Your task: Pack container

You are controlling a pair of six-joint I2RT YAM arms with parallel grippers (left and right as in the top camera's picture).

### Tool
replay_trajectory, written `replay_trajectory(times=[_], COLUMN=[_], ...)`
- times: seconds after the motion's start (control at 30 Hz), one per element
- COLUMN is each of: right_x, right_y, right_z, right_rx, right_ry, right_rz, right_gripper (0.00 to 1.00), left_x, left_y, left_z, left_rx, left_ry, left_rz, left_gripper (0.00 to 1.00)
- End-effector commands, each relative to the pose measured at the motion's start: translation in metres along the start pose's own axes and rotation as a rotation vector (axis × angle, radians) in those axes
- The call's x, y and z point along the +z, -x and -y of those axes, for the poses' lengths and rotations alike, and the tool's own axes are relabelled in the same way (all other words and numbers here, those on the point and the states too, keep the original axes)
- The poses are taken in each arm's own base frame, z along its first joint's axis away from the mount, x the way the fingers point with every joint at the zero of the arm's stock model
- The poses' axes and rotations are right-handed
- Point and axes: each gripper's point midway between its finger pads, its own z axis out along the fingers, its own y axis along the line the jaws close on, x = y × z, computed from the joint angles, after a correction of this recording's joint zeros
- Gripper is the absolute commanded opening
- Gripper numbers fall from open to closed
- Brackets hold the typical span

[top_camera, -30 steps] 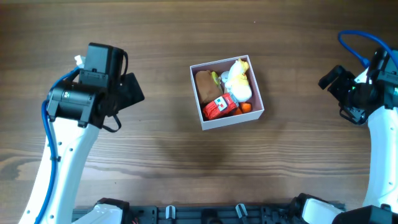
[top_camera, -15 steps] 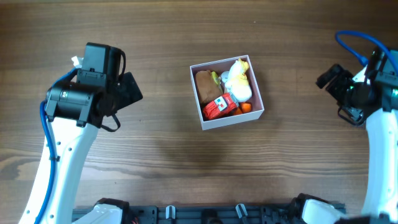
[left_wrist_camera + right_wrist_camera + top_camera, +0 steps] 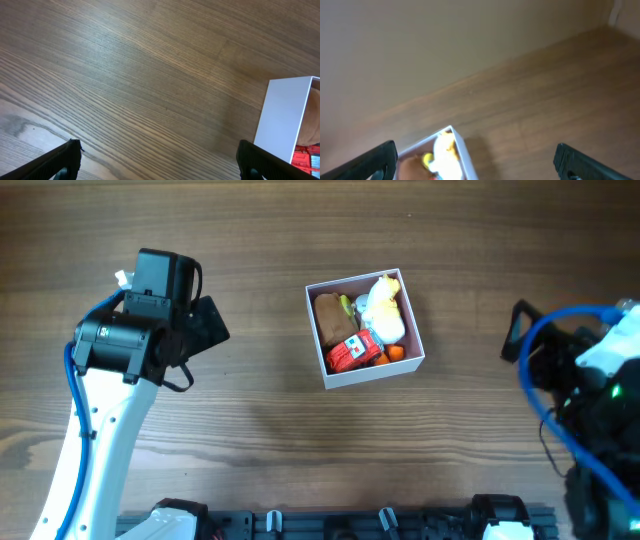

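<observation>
The container point(image 3: 375, 374), a square white-walled box, sits at the table's middle. It holds a brown toy point(image 3: 330, 317), a white and yellow plush point(image 3: 384, 310), a red block point(image 3: 350, 353) and a small orange piece point(image 3: 396, 352). Its white wall also shows in the left wrist view point(image 3: 282, 115), and the box shows blurred in the right wrist view point(image 3: 462, 150). My left gripper point(image 3: 205, 325) is open and empty, well left of the box. My right gripper point(image 3: 522, 340) is open and empty, raised at the far right and pointing toward the box.
The wooden table point(image 3: 300, 240) surrounds the box. A dark rail point(image 3: 330, 520) runs along the front edge between the arm bases. A blue cable point(image 3: 535, 395) loops around the right arm.
The right arm has pulled back and risen toward the camera, its blue cable now looping large at the right edge. The left arm and the box have not moved.
</observation>
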Motion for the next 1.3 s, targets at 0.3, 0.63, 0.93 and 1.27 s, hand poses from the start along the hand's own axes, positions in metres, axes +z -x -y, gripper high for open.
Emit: replay_trajectory(times=[0.3, 0.63, 0.93, 1.27], right_x=[0.020, 0.036, 0.043, 0.043], right_y=[-0.153, -0.207, -0.232, -0.232], right_z=[0.012, 0.028, 0.037, 0.037], right_rx=[-0.397, -0.336, -0.331, -0.330], right_ry=[0.193, 0.191, 0.177, 0.177], right_rz=[-0.014, -0.024, -0.101, -0.100], right_gripper=[1.00, 1.00, 1.00, 1.00], left_x=[0.002, 0.002, 0.002, 0.002], left_y=[0.002, 0.002, 0.002, 0.002], left_z=[-0.004, -0.004, -0.004, -0.004], left_rx=[-0.025, -0.025, -0.025, -0.025], left_ry=[0.019, 0.019, 0.019, 0.019], left_rz=[0.004, 0.004, 0.004, 0.004], left_gripper=[1.00, 1.00, 1.00, 1.00])
